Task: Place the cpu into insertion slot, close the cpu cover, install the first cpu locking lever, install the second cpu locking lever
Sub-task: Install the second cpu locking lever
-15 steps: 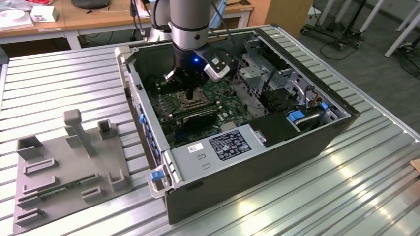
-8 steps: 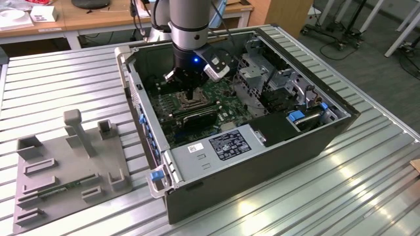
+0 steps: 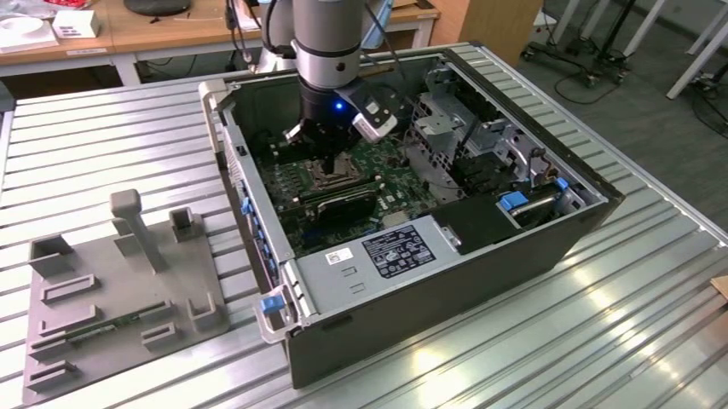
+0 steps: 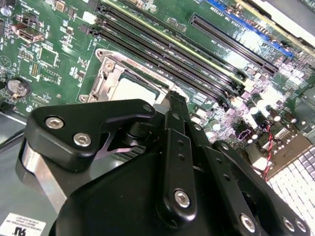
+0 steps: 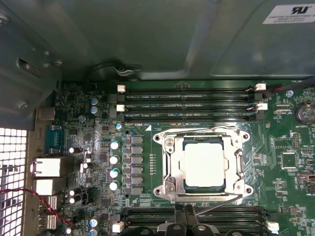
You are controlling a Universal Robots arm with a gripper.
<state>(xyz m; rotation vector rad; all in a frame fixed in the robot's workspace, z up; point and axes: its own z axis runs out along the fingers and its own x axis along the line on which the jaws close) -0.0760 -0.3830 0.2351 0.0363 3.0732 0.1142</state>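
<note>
The cpu (image 5: 204, 164) lies flat in the insertion slot (image 5: 160, 191) on the green motherboard (image 5: 275, 177). The cpu cover (image 5: 170, 167) is down around it, and the chip's silvery top shows through the cut-out. One thin wire lever (image 5: 197, 130) runs along the socket's side by the memory slots. The other lever (image 5: 221, 205) slants from the socket corner toward my gripper (image 5: 183, 227). In the second wrist view the gripper (image 4: 176, 98) hangs just beside the cover (image 4: 106, 81) and the cpu (image 4: 133, 91). In the exterior view the gripper (image 3: 330, 175) reaches down into the open computer case.
The case walls (image 3: 245, 170) stand around the board. A drive cage (image 3: 455, 128) and a black bracket (image 3: 489, 221) fill the exterior view's right side. Long black memory slots (image 5: 187, 105) flank the socket. A grey fixture plate (image 3: 114, 290) lies on the metal table.
</note>
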